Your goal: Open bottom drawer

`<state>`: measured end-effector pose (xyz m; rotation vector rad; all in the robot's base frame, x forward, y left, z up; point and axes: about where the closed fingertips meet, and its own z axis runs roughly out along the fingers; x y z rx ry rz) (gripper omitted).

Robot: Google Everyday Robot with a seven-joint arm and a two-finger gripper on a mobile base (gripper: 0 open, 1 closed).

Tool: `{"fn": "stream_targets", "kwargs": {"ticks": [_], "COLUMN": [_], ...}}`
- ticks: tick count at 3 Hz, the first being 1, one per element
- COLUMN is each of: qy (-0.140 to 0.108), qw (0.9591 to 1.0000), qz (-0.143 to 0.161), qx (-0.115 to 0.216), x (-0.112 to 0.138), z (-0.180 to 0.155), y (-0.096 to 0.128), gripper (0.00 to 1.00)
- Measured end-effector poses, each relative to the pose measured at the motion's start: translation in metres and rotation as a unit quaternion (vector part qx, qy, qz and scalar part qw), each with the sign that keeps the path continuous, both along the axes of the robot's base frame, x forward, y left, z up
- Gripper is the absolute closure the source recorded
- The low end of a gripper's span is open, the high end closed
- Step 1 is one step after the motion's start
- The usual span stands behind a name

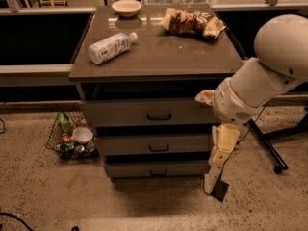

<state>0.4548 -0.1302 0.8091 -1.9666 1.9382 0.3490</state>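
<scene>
The bottom drawer [139, 168] looks closed, lowest of the three, with its small black handle [158, 173] dead centre. The end effector [210, 179] hangs pointing down just right of that drawer, roughly level with it, probably so it can swing in toward the handle. It's open. The bottle [111, 47] on the counter [159, 57] sits well above the drawer, out of the way.

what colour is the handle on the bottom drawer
Black handle on a grey-brown front, camera view. The gripper hangs right of the bottom drawer.
</scene>
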Motion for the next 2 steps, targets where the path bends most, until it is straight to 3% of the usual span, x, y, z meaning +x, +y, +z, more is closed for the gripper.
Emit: {"fn": "stream_targets", "kwargs": {"ticks": [1,2], "qy": [0.011,0.024], "qw": [0.9999,0.9987], "qz": [0.000,0.023], "qx": [0.013,0.038], "x": [0.007,0.017], "z": [-0.039,-0.110], "y": [-0.014,-0.036], "gripper": [0.00,0.00]}}
